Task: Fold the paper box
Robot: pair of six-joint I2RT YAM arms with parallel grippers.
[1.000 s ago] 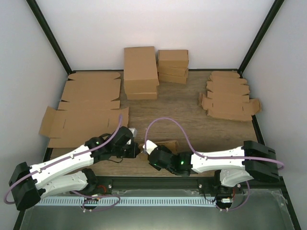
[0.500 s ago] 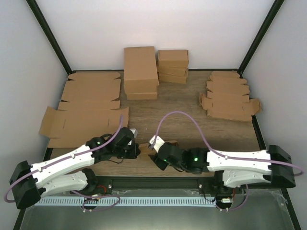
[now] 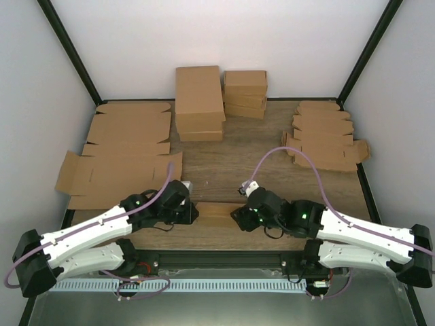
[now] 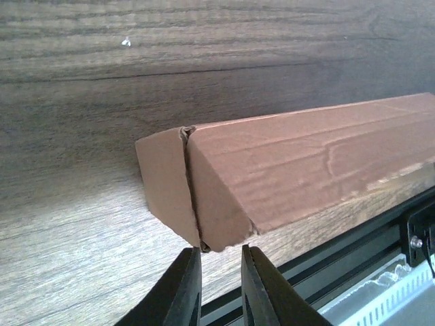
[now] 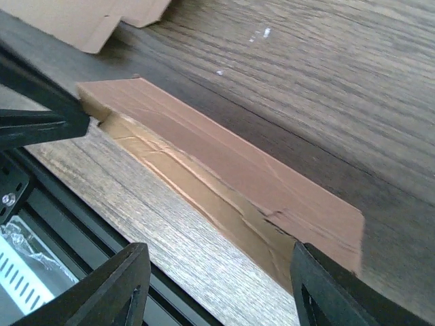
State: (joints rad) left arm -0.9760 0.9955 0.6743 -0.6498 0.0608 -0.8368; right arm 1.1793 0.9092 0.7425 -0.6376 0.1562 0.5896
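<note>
The paper box (image 3: pixel 216 210) lies on the desk (image 3: pixel 231 163); our left fingers (image 4: pixel 187 288) stand slightly open by its end corner, our right fingers (image 5: pixel 333 292) gape open opposite.

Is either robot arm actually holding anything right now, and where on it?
The left fingers are slightly open by the paper box's lower end corner, holding nothing; the right fingers stand open at the other end.

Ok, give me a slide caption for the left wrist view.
Left tool at the end corner of the paper box, lying on the wooden table.
</note>
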